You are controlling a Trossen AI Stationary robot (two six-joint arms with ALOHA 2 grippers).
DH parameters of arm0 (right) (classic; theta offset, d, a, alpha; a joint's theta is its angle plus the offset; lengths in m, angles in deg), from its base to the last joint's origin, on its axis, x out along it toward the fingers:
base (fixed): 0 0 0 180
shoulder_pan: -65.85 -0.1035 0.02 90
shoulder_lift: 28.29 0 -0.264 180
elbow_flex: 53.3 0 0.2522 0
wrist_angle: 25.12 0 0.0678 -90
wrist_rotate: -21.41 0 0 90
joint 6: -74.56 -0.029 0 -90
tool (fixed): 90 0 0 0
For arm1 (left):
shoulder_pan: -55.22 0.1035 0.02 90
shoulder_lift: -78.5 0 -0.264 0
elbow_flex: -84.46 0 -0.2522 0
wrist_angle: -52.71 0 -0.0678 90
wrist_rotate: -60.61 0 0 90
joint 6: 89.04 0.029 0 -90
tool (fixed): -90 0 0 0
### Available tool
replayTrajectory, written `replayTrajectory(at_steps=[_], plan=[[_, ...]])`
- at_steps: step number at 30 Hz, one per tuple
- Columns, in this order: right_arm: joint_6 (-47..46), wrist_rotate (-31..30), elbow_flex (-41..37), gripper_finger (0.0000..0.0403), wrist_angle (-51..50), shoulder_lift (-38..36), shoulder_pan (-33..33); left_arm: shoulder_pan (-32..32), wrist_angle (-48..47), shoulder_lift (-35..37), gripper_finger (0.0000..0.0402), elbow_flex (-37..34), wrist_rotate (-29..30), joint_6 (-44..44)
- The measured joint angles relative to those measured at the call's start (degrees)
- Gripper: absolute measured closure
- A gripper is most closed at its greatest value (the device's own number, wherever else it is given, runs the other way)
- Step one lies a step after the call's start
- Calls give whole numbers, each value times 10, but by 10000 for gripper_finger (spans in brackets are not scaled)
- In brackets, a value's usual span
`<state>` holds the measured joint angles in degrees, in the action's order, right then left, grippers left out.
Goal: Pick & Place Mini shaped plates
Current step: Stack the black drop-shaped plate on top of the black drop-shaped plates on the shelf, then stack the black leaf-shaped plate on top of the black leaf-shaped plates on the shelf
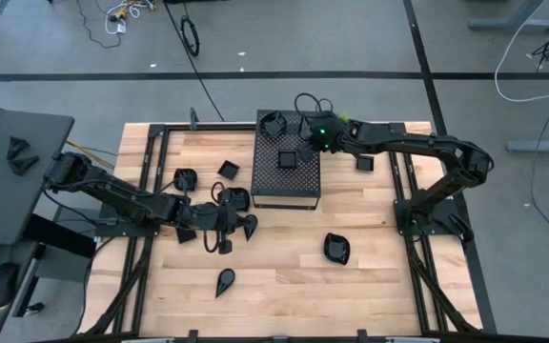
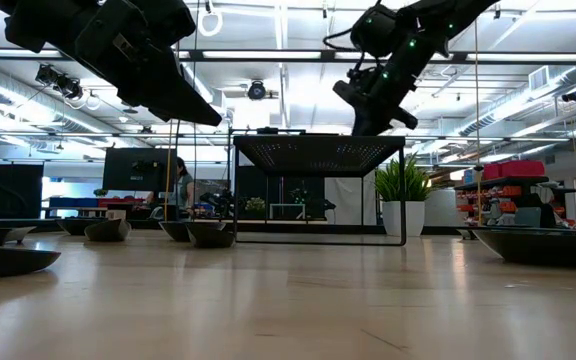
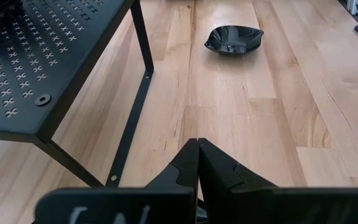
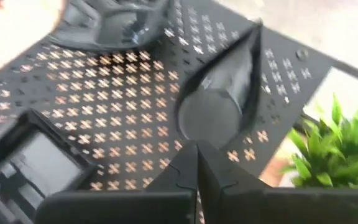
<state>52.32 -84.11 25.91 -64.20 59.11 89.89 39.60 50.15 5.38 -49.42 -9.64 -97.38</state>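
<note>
Left gripper (image 1: 229, 232) well above the wooden table (image 1: 284, 276), just off the front-left corner of the perforated black box (image 1: 288, 171); fingers (image 3: 185, 165) pressed together with nothing between them. Scattered to the left of the box: several mini shaped plates, among them a rounded one (image 1: 185, 178), a small square one (image 1: 228, 170) closer to the box's left edge, and one (image 1: 238, 198) just beside that front-left corner, right by the gripper. Farther forward of the box's left corner, alone on the boards, a teardrop plate (image 1: 225, 280). On top of the box: a square plate (image 1: 287, 159) near the middle, a rounded plate (image 1: 274, 123) at the back-left corner, a teardrop plate (image 4: 219, 93) lying flat on the perforated top near the back-right corner. Right gripper (image 1: 315, 133) above that back-right part of the box, fingers (image 4: 211, 171) closed and empty, the teardrop plate just beyond the tips. Beside the box's back-right corner, a green potted plant (image 4: 328, 146). Forward and right of the box, well apart from it, a leaf-shaped plate (image 1: 336, 249). Right of the box, about level with the middle of its side, a small square plate (image 1: 365, 163).
</note>
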Motion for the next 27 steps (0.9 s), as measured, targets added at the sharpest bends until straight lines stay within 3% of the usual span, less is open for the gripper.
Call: replayTrajectory(at_steps=[9,19,27], plan=[[31,-9,0,401,46,-25,-75,0,0,0,390,0,0,0],[33,-184,0,401,103,-25,-323,-1,-7,0,390,0,0,-10],[49,-251,0,401,230,-1,-485,-45,-60,0,390,0,0,18]])
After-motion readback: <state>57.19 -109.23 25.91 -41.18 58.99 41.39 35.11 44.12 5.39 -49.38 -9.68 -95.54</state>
